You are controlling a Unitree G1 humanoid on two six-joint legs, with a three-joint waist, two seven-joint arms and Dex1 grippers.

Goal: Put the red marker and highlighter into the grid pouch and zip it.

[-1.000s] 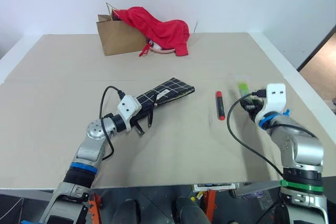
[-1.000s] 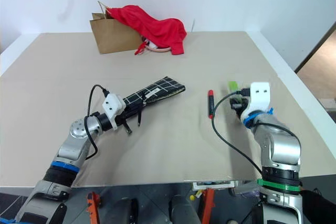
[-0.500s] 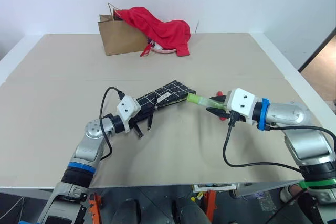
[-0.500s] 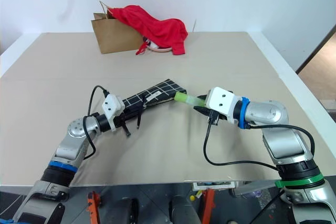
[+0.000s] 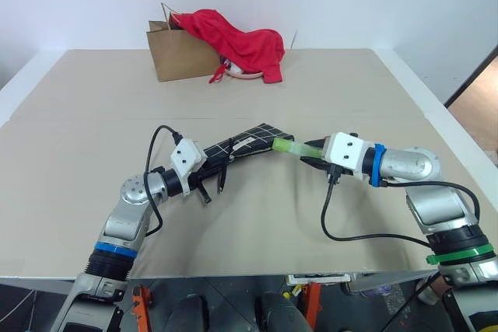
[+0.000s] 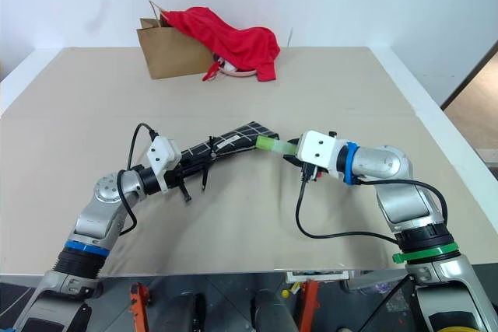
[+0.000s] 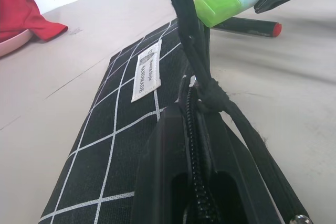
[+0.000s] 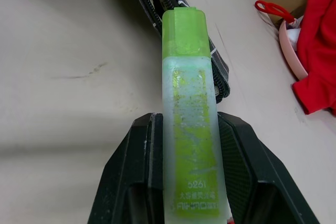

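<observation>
1. Since a second ago the right gripper (image 5: 310,153) has swung from the right of the frame toward the centre. It carries the highlighter (image 5: 289,145) pinched between its two black fingers (image 8: 142,177), green end leading.
2. The highlighter's tip now sits at the far end of the grid pouch (image 5: 247,141), just right of centre in the head view. Whether it has actually entered the opening cannot be told from here; in the right wrist view it lies over the zipper edge.
3. The left gripper (image 5: 204,173) has barely shifted: its fingers are pressed together on the pouch's near end, which it holds raised off the table (image 5: 78,130) by the zipper edge.
4. The red marker (image 7: 247,27) lies on the table at upper right of the left wrist view, beyond the pouch; it is not bagged yet. So the first pen is likely about to go in, with the marker and the zipping left.
5. Materials: the pouch is flat black fabric with thin white grid lines, a small white label (image 7: 145,70) and a knotted black pull cord (image 7: 191,51). The highlighter is a flat translucent plastic bar, paler at the gripped end.
6. At upper left of the head view, a brown paper bag (image 5: 177,54) stands draped with a soft red cloth (image 5: 237,43).
</observation>
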